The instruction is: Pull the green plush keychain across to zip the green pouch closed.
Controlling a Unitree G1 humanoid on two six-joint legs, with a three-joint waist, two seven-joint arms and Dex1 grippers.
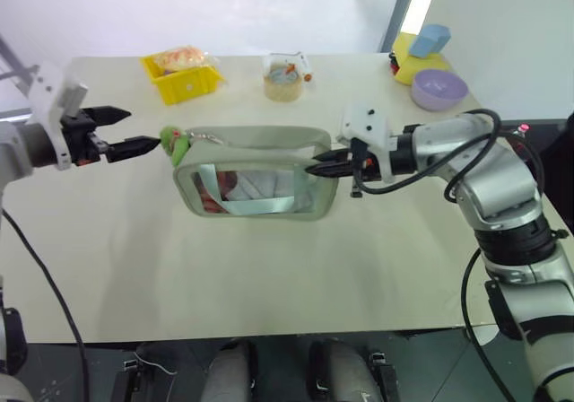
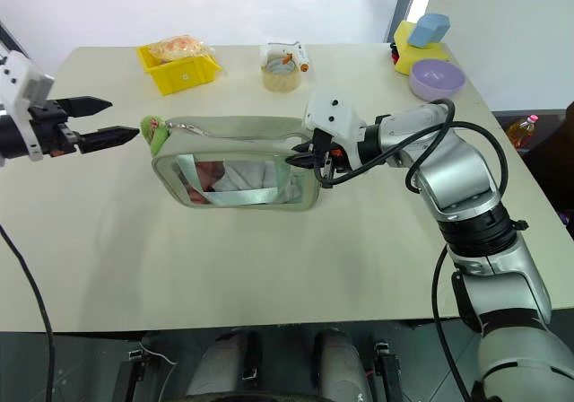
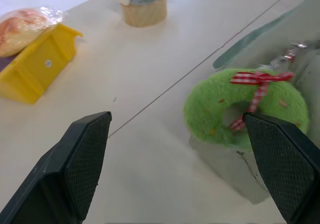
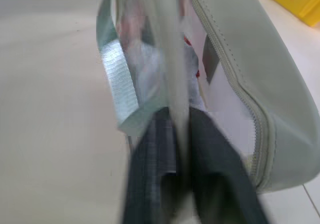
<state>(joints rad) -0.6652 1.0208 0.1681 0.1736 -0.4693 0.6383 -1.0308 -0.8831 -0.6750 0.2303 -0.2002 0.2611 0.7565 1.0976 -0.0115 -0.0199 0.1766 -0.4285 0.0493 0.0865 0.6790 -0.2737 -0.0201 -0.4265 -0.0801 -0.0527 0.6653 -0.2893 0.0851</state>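
The green pouch (image 1: pixel 256 173) is standing upright in the middle of the table (image 1: pixel 269 276), its clear window showing red and white contents. The right gripper (image 1: pixel 316 170) is pinching the pouch's right end, its fingers squeezed together on what seems to be a thin edge or strap, though the right wrist view is blurred there. At the pouch's left end the green plush keychain (image 3: pixel 245 106) is sitting on its short chain. The left gripper (image 1: pixel 134 131) is reaching toward it with fingers spread wide, one fingertip just beside the plush. Farther back are standing a yellow bin (image 1: pixel 183 79), a tape roll (image 1: pixel 283 83) and a purple bowl (image 1: pixel 439 89).
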